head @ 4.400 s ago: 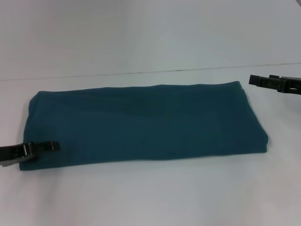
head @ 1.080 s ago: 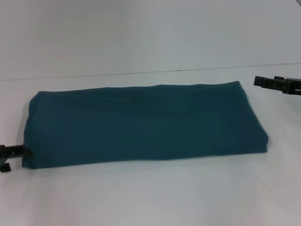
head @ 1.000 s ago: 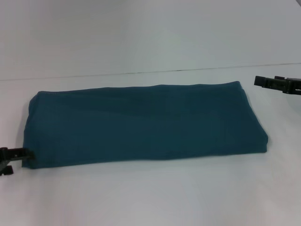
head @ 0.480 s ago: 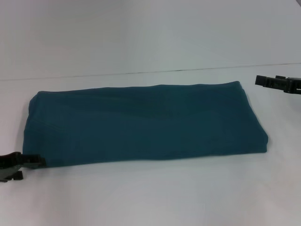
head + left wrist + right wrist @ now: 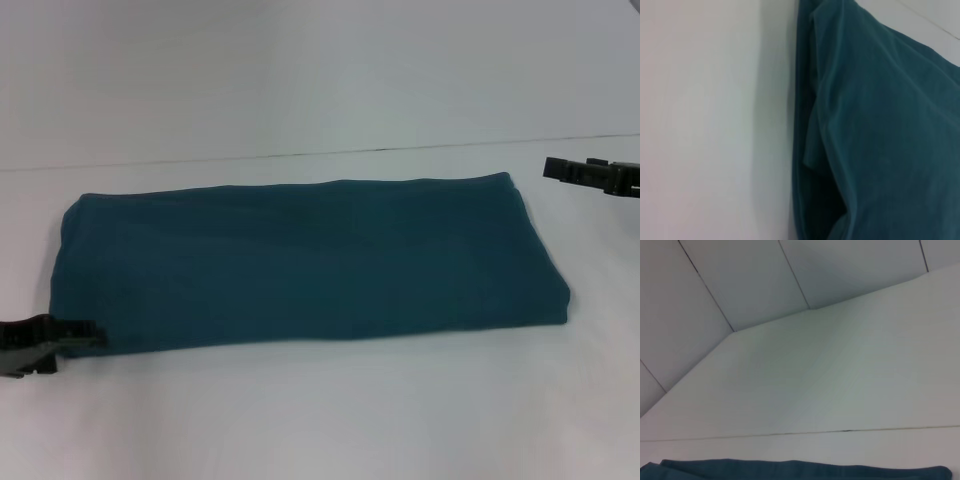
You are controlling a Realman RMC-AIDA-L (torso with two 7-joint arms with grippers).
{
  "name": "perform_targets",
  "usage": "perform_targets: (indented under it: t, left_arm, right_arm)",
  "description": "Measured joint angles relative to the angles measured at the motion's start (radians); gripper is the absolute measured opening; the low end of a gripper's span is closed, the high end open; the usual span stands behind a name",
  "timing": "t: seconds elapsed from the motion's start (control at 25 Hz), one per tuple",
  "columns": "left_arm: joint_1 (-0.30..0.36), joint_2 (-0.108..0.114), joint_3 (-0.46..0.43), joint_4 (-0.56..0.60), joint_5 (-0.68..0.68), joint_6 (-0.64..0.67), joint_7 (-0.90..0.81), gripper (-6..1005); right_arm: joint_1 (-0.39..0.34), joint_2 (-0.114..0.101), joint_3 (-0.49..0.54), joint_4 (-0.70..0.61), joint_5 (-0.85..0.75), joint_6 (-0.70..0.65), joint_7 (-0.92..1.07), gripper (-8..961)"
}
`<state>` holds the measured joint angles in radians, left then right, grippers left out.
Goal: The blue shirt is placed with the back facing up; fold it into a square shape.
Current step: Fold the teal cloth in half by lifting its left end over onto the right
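The blue shirt (image 5: 310,265) lies folded into a long, plain rectangle across the white table (image 5: 320,420). At its near left corner, my left gripper (image 5: 62,348) sits low on the table and stands open. Its upper finger (image 5: 78,333) touches the shirt's edge there. In the left wrist view the shirt (image 5: 880,125) shows its layered folded edge close up against the table. My right gripper (image 5: 575,172) hovers off the shirt's far right corner, apart from the cloth. The right wrist view catches only a strip of the shirt (image 5: 790,469).
Bare white tabletop surrounds the shirt on every side. A pale panelled wall (image 5: 320,70) rises behind the table's far edge (image 5: 320,152).
My left gripper stayed at the shirt's near left corner, shifting only slightly. The right gripper drifted slightly right. The shirt has barely moved.
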<state>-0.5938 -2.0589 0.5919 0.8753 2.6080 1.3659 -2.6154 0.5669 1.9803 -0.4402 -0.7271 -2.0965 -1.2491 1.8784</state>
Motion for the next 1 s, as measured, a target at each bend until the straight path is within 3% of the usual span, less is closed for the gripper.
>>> perform_targets:
  t: [1.0]
  left_arm:
    - [-0.019, 0.006, -0.007, -0.002, -0.009, -0.04, 0.0, 877]
  right_arm:
    - [-0.001, 0.0, 0.0, 0.0, 0.001, -0.003, 0.0, 931]
